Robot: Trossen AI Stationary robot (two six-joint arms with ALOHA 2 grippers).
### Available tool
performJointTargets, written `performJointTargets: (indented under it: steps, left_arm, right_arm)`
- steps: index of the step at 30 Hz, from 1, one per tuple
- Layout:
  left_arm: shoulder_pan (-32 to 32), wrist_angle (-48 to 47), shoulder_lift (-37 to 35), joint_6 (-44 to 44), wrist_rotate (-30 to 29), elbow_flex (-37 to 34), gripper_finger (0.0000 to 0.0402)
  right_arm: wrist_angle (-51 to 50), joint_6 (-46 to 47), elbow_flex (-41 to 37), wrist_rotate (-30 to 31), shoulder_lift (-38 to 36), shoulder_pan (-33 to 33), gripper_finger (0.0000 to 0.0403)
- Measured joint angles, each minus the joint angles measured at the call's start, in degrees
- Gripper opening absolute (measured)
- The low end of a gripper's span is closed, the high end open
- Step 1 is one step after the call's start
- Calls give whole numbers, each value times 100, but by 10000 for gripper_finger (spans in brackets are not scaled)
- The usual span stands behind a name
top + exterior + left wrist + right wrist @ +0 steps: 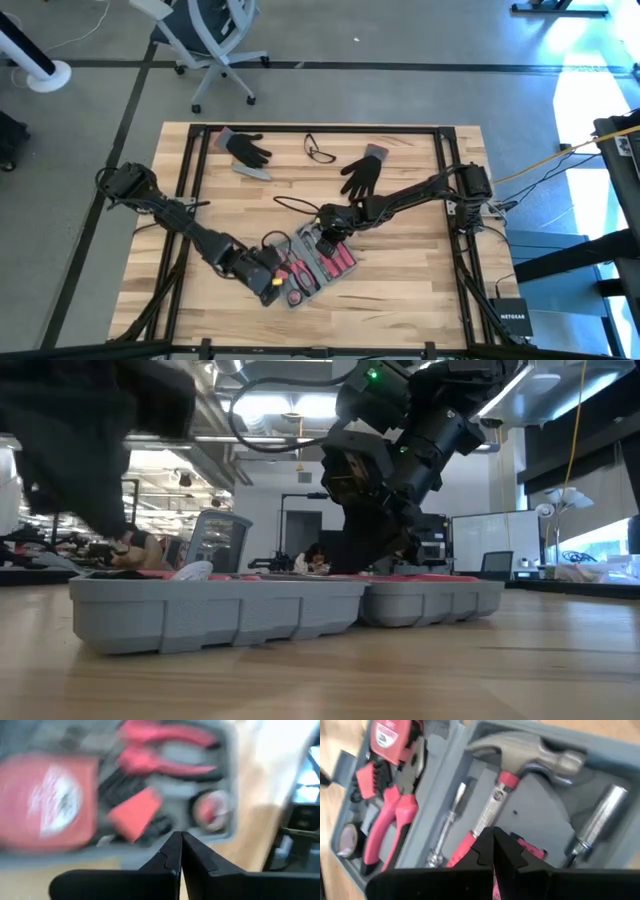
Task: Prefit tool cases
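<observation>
Near the front middle of the wooden table (pixel 400 300), the open blue-grey plastic tool case (pixel 312 262) lies flat. My right gripper (pixel 327 240) hangs clenched and empty over its hammer (pixel 530 755); my left gripper (pixel 268 281), also pinched closed, sits at the case's near edge.

Open blue-grey matt moulded plastic tool case (pixel 540 815) under the right gripper (pixel 492 837); shiny steel hammer head (pixel 530 752) ahead of the matt black fingertips; glossy pink-handled pliers (pixel 390 827) beside them; pale, smooth slatted wooden table (pixel 400 290).
</observation>
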Motion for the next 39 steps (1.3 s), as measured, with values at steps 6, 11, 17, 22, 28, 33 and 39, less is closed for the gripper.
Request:
performJointTargets:
  steps: [6, 11, 17, 22, 28, 33, 39]
  left_arm:
    - [-117, -91, 287, 934, -287, 170, 0]
    - [-78, -127, 450, 883, -376, 181, 0]
    - [-220, -2063, -203, 569, -1182, 503, 0]
    - [-423, -3544, -822, 688, -1505, 564, 0]
    - [-613, -4118, -1261, 835, -1573, 371, 0]
    - [-533, -3737, -1300, 984, -1712, 24, 0]
    - [-399, -1528, -1277, 1222, -1518, -896, 0]
  right_arm:
    - [125, 28, 10, -184, 134, -2, 0]
    - [205, 32, 6, -478, 147, -6, 0]
    - [-232, -226, -2, -274, -114, -131, 0]
    - [-718, -814, 1, -165, -152, -453, 0]
    - [-637, -908, -17, 121, -739, -660, 0]
    - [-436, -680, -13, -180, -1165, -404, 0]
    - [57, 559, 172, 186, -808, 681, 0]
